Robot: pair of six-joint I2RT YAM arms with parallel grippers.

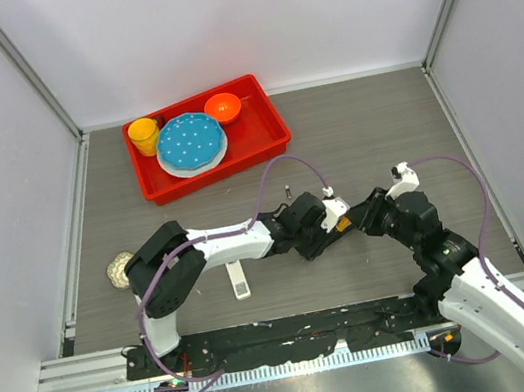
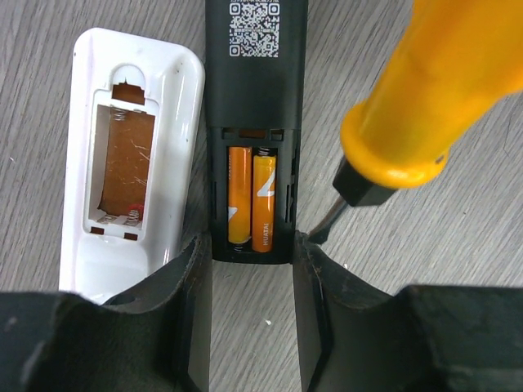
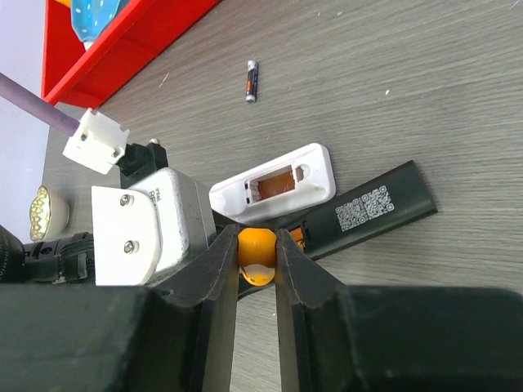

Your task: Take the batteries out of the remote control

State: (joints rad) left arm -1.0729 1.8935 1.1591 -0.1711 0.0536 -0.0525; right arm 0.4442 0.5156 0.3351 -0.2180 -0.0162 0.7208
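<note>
A black remote (image 2: 253, 73) lies back up with its compartment open and two orange batteries (image 2: 263, 200) side by side inside. My left gripper (image 2: 252, 245) is shut on the remote's near end, one finger on each side. My right gripper (image 3: 257, 245) is shut on the orange handle of a screwdriver (image 3: 258, 247). In the left wrist view the screwdriver (image 2: 433, 90) comes in from the upper right, its dark tip beside the remote's right edge at my right finger. A white remote (image 2: 135, 155) with an empty compartment lies left of the black one. One loose dark battery (image 3: 252, 81) lies farther back.
A red tray (image 1: 262, 140) at the back left holds a yellow cup (image 1: 144, 136), a blue plate (image 1: 191, 142) and an orange bowl (image 1: 223, 108). A pale ball-like object (image 1: 120, 271) sits at the left. A small white piece (image 1: 240, 281) lies near the left arm.
</note>
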